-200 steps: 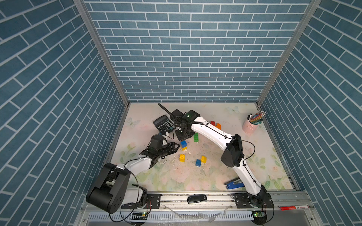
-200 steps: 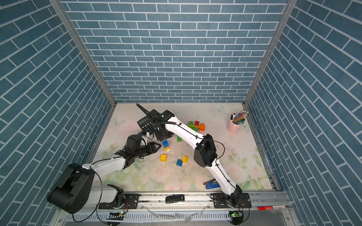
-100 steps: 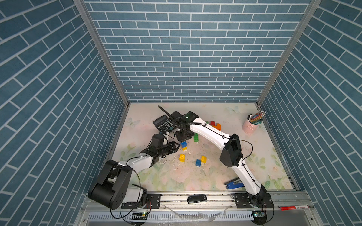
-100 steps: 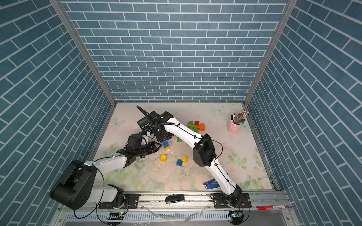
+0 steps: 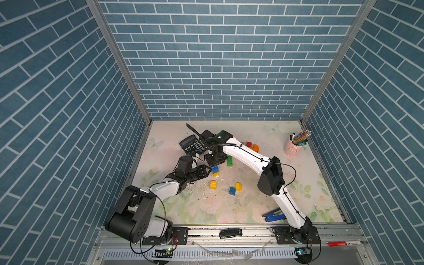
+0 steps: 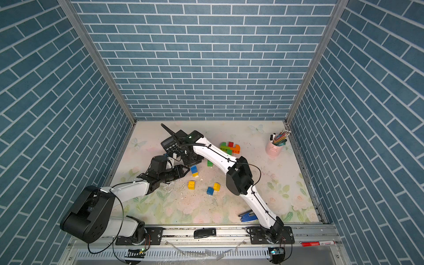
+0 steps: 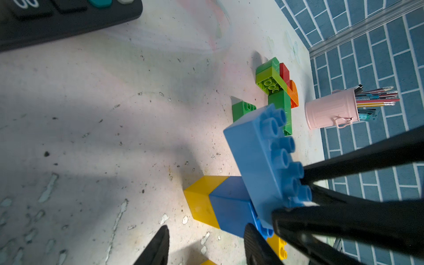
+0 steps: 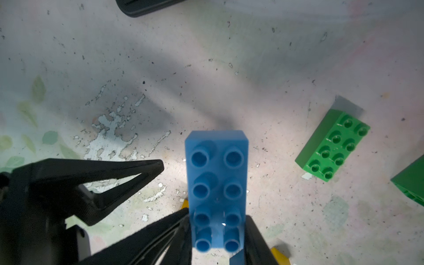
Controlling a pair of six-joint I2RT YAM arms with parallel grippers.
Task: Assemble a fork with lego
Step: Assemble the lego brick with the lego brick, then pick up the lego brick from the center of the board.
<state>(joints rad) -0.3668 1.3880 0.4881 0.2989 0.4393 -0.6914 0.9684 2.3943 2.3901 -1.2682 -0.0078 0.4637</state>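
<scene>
Right wrist: oblong blue eight-stud brick (image 8: 216, 183)

Blue brick (image 8: 216, 183), green brick (image 8: 332, 146), pink cup (image 7: 328, 112), floral table (image 5: 206, 206)

Both top views are bright, evenly lit and sharp. The wide lens leans the blue brick-patterned walls (image 5: 218, 68) outward toward the frame edges. Shadows on the pale floral tabletop (image 5: 229, 211) are faint in these views. In the wrist views broad soft grey shadows cross the tabletop. A bright pool of light lies beside the blue oblong studded plastic brick (image 8: 216, 183), which carries a small white glint. The black jaws nearest each lens are dark and slightly soft. The black calculator (image 7: 57, 20) at the frame edge is blurred.
</scene>
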